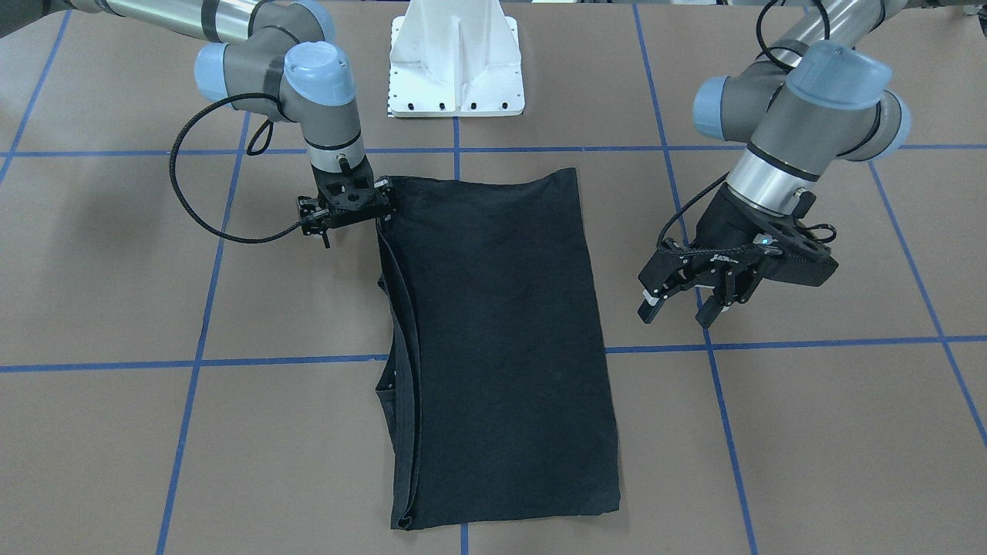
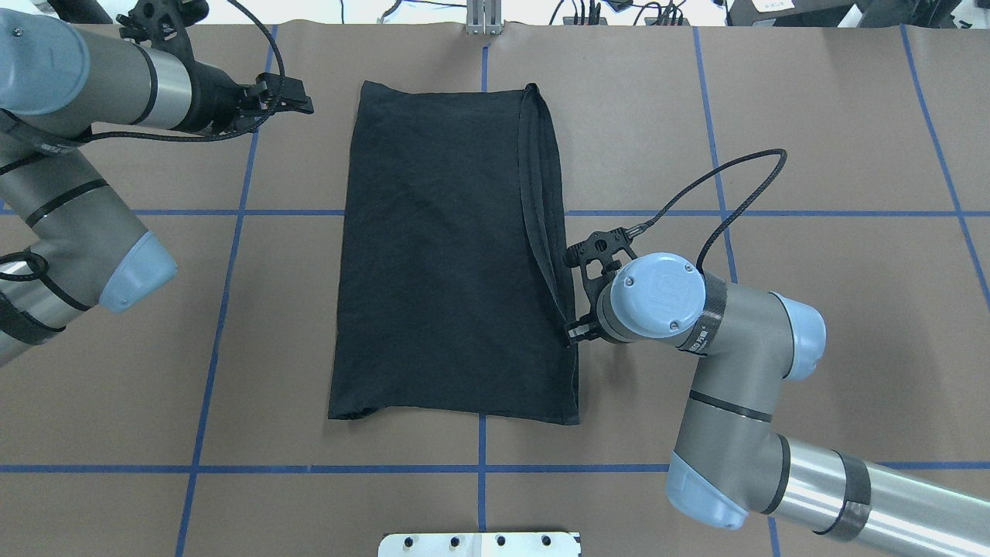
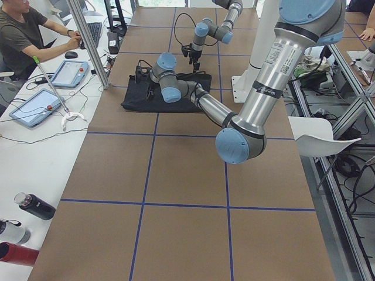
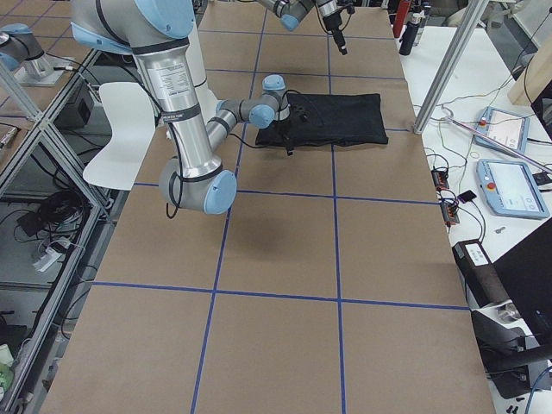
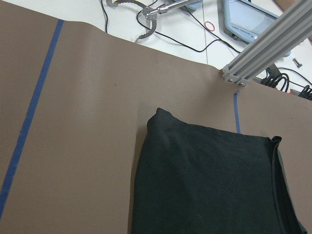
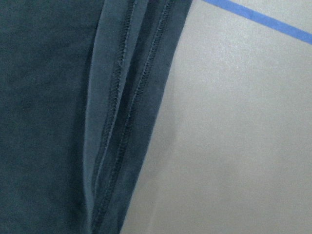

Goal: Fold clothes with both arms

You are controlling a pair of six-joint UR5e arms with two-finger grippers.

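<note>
One brown table (image 2: 812, 155), gridded with blue tape, carries everything. Over it reach the left arm (image 2: 69, 232) and the right arm (image 2: 727, 402), one from each side.

Between them the shirt (image 2: 441, 247) lies flat at the table's middle, just out from the white base (image 1: 456, 69). It is folded lengthwise into a long black rectangle, plain side up. Its doubled hems (image 6: 122, 112) are stacked along the edge on the robot's right.

The left gripper (image 1: 676, 316) hangs above bare table off the shirt's left side, clear of the cloth, fingers spread wide and holding nothing.

The right gripper (image 1: 348, 206) points down over the hemmed edge. Its fingers are parted wide, not yet pinching cloth.
</note>
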